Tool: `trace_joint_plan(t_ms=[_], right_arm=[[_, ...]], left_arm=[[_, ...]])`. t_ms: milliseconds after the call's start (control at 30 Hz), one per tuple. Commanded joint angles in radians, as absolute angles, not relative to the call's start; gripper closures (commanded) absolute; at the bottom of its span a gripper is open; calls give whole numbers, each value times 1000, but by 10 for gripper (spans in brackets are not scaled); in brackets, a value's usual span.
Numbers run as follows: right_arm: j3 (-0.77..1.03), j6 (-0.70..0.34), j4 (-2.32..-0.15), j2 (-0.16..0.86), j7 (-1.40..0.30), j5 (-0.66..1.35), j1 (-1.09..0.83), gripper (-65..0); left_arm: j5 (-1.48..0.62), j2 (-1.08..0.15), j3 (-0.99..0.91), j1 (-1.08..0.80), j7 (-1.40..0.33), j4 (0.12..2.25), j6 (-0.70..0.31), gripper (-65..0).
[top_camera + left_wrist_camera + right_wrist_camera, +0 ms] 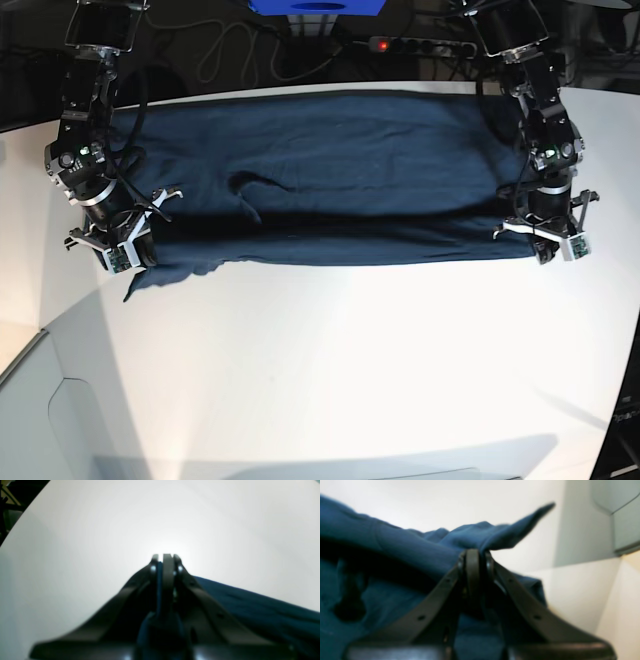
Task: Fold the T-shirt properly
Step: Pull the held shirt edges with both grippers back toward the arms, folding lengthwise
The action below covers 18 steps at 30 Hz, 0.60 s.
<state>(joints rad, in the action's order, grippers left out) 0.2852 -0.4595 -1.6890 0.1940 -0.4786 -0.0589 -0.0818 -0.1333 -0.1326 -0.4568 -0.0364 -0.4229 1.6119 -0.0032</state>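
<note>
T-shirt (330,180) spread across white table (330,370); power strip (425,44) behind.

The near half of the table (330,370) is bare and open. The shirt (330,170) and both arms fill the far half.

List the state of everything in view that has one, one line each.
T-shirt: spread wide across the table, near edge lifted and doubled over, wrinkled, fold not finished.
Left gripper: shut on the T-shirt, blue cloth pinched between the fingers.
Right gripper: shut on the T-shirt, a cloth corner poking out past the tips.
Power strip: red light on.
Table: white, bearing the shirt.
</note>
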Motion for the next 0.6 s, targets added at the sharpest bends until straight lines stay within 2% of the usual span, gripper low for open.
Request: trace_joint_plan(t_ms=[0, 167, 567], right_arm=[[289, -464, -1709, 205, -432, -48, -76, 0], [289, -464, -1702, 205, -348, -48, -127, 0], [289, -464, -1701, 205, -337, -50, -203, 0]], left_arm=[[-136, -140, -461, -24, -392, 1632, -1, 0], [-136, -140, -461, -38, -392, 1632, -1, 0], [-200, -148, -461, -134, -392, 1695, -1, 0]])
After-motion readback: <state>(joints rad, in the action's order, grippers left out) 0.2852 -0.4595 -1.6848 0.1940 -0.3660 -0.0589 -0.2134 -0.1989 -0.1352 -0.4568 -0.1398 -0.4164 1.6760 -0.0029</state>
